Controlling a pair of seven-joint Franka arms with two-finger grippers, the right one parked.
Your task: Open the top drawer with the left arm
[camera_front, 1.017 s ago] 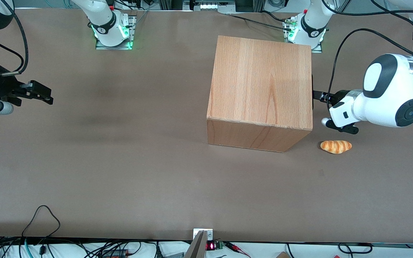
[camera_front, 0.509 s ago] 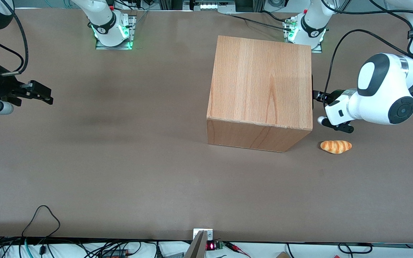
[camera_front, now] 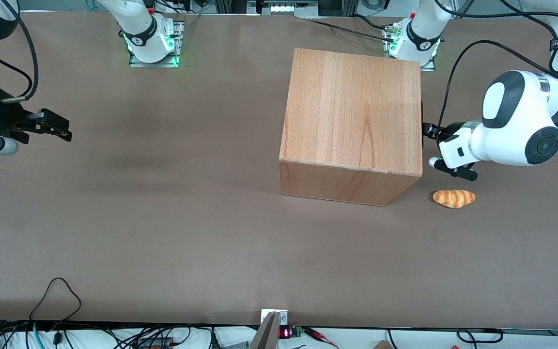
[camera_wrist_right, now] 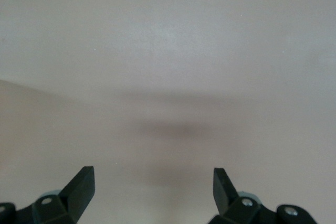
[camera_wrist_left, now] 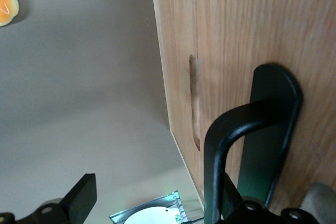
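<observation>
The top drawer (camera_wrist_left: 252, 35) sits shut in the wooden cabinet (camera_front: 351, 111), its flat front panel flush with the box and facing the working arm's end of the table. On that panel the long black handle (camera_wrist_left: 247, 145) stands proud as a bent bar on a black backplate; in the front view only a dark sliver (camera_front: 422, 128) shows at the cabinet's edge. The handle's long axis runs along the drawer front, level with the table and across the line of pull.

The gripper (camera_front: 428, 129) of the left arm (camera_front: 516, 126) is right at that handle, pointing mostly down and tilted toward the drawer front. In the wrist view its fingers are spread: 1 fingertip (camera_wrist_left: 81, 198) hangs clear over the table, and the handle bar passes in front of the other fingertip, so the bar seems to lie between the 2 fingers with nothing pinched yet. By my reading the next move is to close on the bar and draw straight away from the cabinet.

A croissant (camera_front: 454, 198) lies on the table (camera_front: 162, 218) near the cabinet's corner, nearer the front camera than the gripper.
</observation>
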